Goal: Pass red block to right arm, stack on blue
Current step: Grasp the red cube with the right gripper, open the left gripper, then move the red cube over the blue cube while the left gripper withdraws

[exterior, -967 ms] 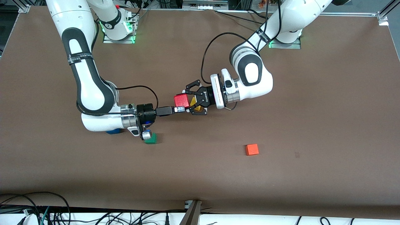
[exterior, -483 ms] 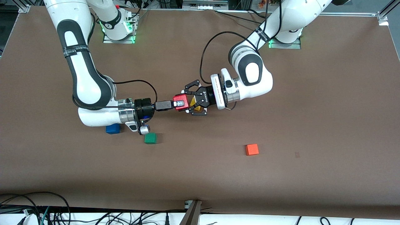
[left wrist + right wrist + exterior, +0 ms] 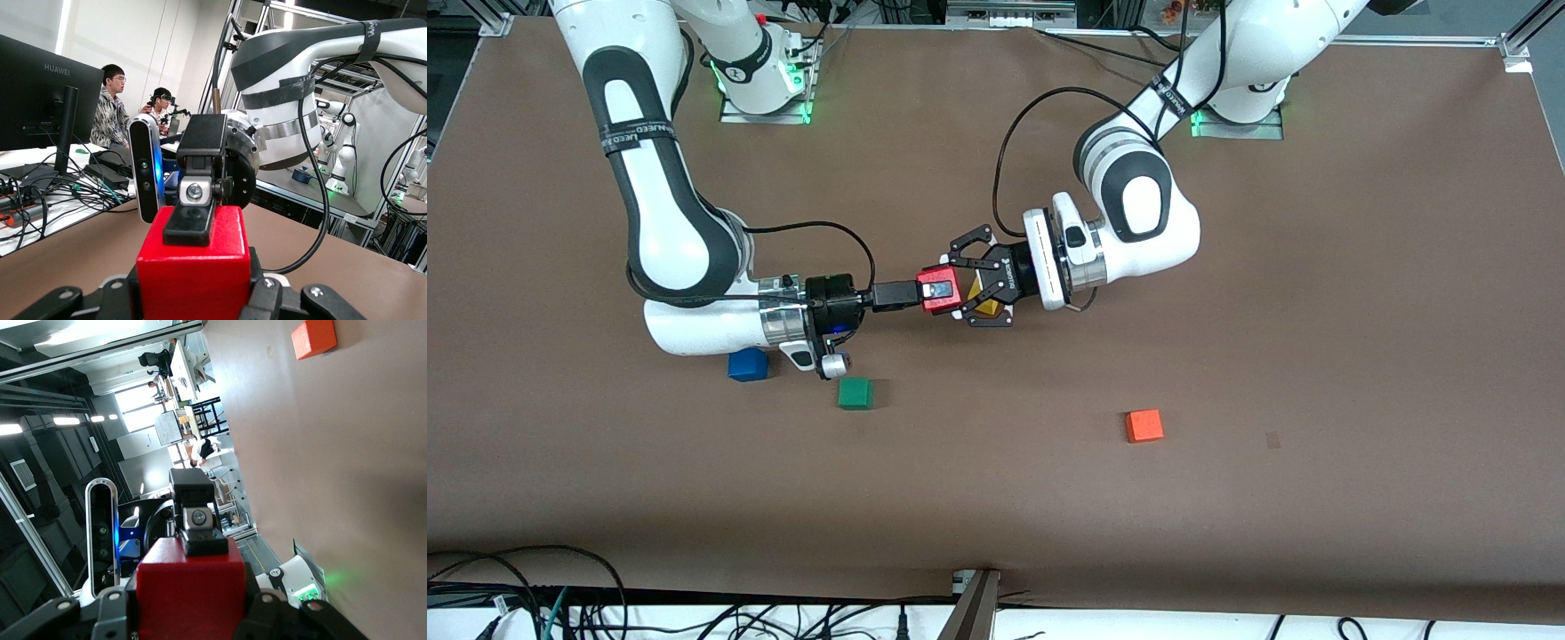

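The red block (image 3: 943, 303) is held up over the middle of the table, between the two grippers. My left gripper (image 3: 954, 292), the black linkage claw, is shut on its sides; in the left wrist view the block (image 3: 193, 277) fills the space between the jaws. My right gripper (image 3: 930, 292) has come in from the right arm's end. One of its slim fingers (image 3: 191, 223) lies flat on the block's top face, and the lower finger is hidden. The block also fills the right wrist view (image 3: 190, 593). The blue cube (image 3: 748, 364) sits on the table beside the right forearm.
A green cube (image 3: 855, 393) lies beside the blue one, slightly nearer the front camera. An orange-red cube (image 3: 1144, 426) lies toward the left arm's end and also shows in the right wrist view (image 3: 313, 338). A yellow block (image 3: 987, 308) is partly hidden under the left claw.
My right gripper has slid from beside the red block onto it, so its finger now lies on the top face. The right forearm has moved off the blue cube. The left gripper has barely moved.
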